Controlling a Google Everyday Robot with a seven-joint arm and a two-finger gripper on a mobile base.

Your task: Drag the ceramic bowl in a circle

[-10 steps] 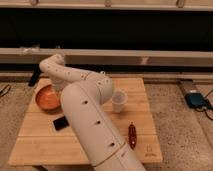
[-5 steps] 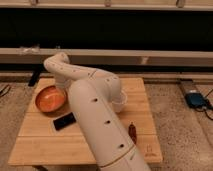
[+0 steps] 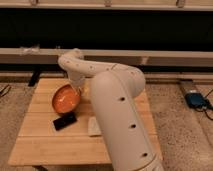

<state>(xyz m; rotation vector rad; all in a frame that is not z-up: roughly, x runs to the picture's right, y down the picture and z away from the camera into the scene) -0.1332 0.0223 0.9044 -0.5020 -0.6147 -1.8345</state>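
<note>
At the upper right rim of the ceramic bowl [image 3: 65, 100], the gripper [image 3: 77, 88] was seen clenched, with the thin brownish edge pinched in it. The wide, shallow, glossy orange bowl was tilted below and left of the gripper over the pale wooden table [image 3: 45, 145]. Further below the gripper, a flat black rectangular object [image 3: 65, 121] was laid just beside the bowl.
</note>
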